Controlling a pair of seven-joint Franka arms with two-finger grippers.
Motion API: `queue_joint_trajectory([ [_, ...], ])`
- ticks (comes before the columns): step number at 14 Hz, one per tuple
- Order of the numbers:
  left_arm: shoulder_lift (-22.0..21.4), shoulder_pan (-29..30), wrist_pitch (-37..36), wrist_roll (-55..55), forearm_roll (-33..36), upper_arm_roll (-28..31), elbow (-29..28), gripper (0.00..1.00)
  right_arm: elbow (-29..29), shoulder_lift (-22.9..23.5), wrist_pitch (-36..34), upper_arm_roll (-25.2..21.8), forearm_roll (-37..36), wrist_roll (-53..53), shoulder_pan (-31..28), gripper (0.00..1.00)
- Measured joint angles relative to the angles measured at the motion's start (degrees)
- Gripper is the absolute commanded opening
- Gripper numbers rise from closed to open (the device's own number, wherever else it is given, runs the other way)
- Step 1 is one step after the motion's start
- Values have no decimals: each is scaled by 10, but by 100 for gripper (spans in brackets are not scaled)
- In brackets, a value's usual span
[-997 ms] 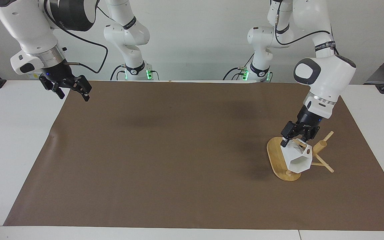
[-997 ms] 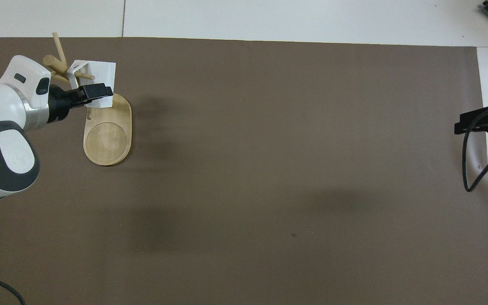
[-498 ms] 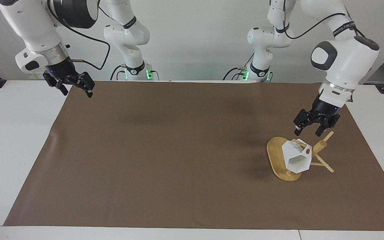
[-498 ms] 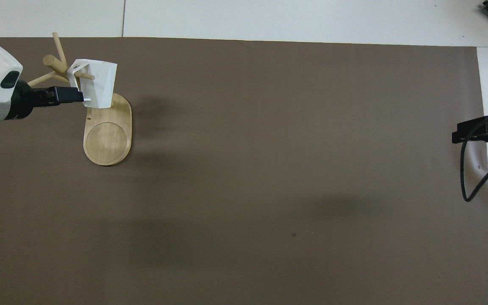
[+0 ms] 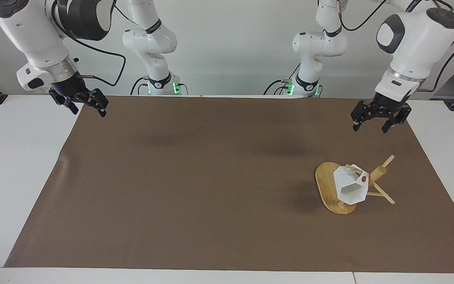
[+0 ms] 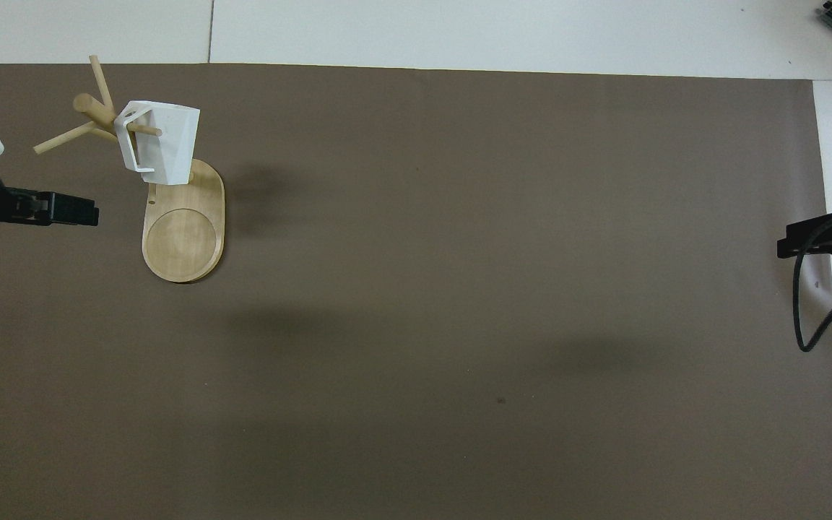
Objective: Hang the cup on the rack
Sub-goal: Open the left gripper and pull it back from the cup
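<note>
The white worktop (image 5: 18, 165) carries a big brown paper sheet (image 5: 195, 189). On the sheet stands the light bamboo rack (image 5: 331, 189), at the left arm's end.

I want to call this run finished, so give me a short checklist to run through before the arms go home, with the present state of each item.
1. Cup hangs by its handle on a peg of the rack: ok.
2. Cup off the brown mat: ok.
3. Rack upright on its base: ok.
4. Left gripper empty, jaws open, up over the mat, apart from cup and rack: ok.
5. Right gripper empty, jaws open, waiting over the mat's edge at the right arm's end: ok.
6. Peg seated deep enough to hold the cup: cannot tell.
</note>
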Motion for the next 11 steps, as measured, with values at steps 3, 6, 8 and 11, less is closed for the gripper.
queue_joint_trajectory([
  [3,1,0,-49,7,0,-1,42,100,-2,-1,1,0,0,-1,0,100],
  [6,9,0,-95,9,0,-2,80,100,-2,-1,1,-12,0,-2,13,100],
  [8,17,-2,-108,9,0,-3,97,100,-2,-1,1,-22,0,-7,23,100],
  [11,21,-4,-109,10,0,-2,102,100,-2,-1,1,-23,0,-11,24,100],
])
